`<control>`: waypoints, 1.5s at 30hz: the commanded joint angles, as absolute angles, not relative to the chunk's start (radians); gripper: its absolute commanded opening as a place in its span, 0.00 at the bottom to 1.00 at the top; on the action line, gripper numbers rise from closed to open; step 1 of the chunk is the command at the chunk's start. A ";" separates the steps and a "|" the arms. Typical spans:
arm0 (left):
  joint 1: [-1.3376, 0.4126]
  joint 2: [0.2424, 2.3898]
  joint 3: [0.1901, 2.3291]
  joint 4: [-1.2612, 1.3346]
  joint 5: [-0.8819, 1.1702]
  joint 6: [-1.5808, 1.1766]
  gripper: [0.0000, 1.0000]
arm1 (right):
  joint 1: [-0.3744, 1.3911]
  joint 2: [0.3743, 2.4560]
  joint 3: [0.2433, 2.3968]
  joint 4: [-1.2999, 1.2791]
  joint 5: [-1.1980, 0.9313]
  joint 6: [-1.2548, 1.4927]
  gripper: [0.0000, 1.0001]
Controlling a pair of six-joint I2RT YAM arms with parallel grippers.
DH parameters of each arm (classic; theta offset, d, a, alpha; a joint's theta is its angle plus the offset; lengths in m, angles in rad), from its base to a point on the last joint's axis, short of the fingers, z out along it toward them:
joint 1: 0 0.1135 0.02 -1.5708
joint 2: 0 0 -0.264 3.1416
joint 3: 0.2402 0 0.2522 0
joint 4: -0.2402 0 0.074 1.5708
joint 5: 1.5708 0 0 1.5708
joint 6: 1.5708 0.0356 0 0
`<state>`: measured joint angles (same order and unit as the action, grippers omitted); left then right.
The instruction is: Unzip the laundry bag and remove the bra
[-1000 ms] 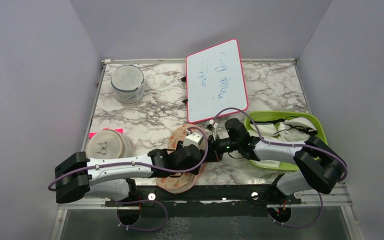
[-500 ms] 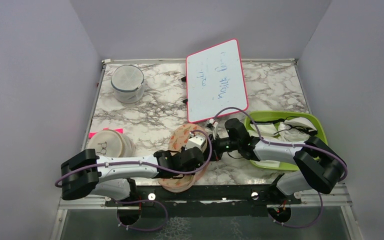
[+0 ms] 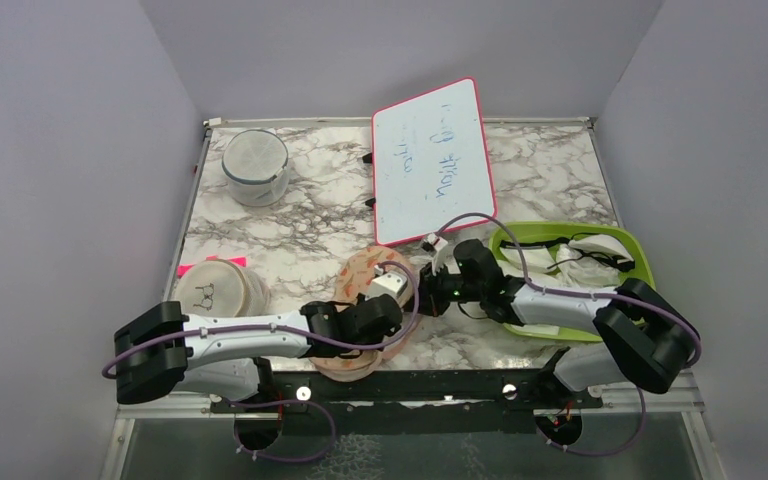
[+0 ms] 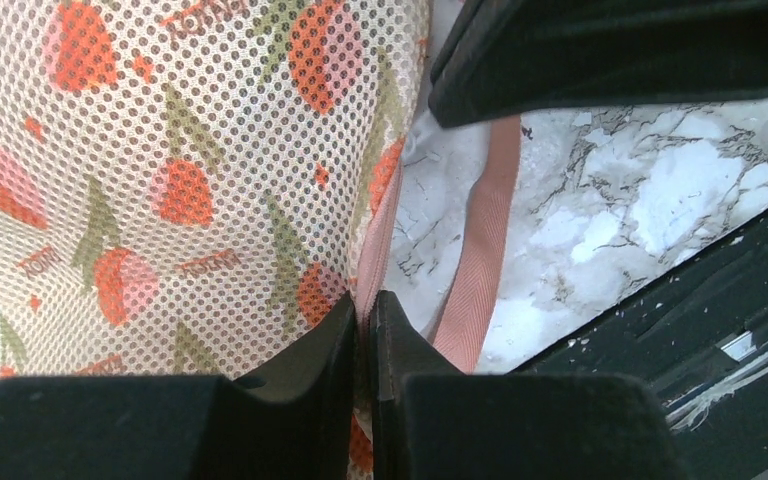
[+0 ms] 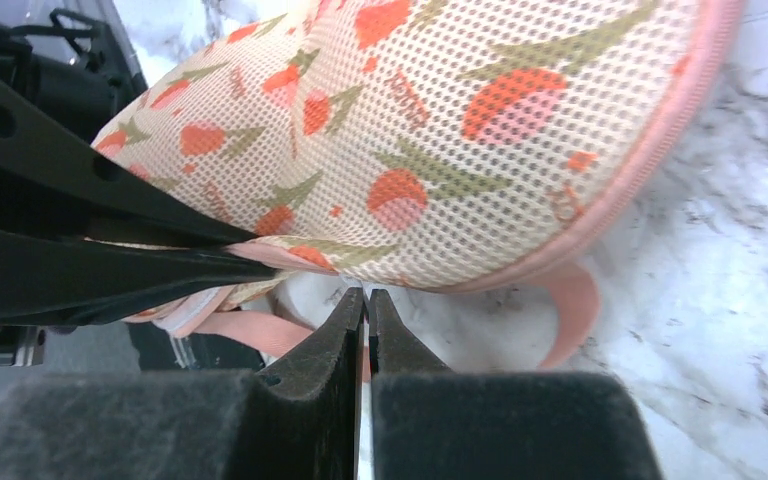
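Anchoring grip: I'm pinching the laundry bag (image 4: 160, 180) seam in the left tool (image 4: 365, 305), bracing it for the unzip. Right tool (image 5: 366, 298) is squeezing shut at the bag's rim, presumably working the zip; what it's gripping I can't tell.

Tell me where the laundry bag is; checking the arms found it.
Top view: the laundry bag lies front centre of the table, between the round white pouch on the left and the green tray on the right.
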<state>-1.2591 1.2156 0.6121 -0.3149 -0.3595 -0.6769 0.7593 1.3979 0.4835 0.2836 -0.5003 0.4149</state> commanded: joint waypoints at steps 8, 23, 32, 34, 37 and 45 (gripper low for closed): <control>-1.262 1.203 0.657 -0.347 -0.321 -0.483 0.00 | 0.599 1.379 0.418 0.413 -0.390 0.419 0.01; -1.263 1.325 0.693 -0.312 -0.388 -0.380 0.00 | 0.508 1.226 0.302 0.450 -0.536 0.407 0.01; -1.264 1.240 0.654 -0.282 -0.295 -0.492 0.31 | 0.507 1.171 0.292 0.411 -0.731 0.384 0.01; -1.265 1.228 0.667 -0.284 -0.286 -0.494 0.38 | 0.508 1.173 0.293 0.414 -0.745 0.383 0.01; -1.266 1.230 0.697 -0.282 -0.280 -0.484 0.45 | 0.508 1.184 0.305 0.403 -0.755 0.379 0.01; -1.267 1.375 0.810 -0.282 -0.374 -0.462 0.57 | 0.508 1.123 0.301 0.305 -0.581 0.484 0.01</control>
<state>-1.2591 1.3045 0.7452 -0.2970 -0.3096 -0.4725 0.5148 1.1805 0.3019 0.3614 -0.6876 0.4187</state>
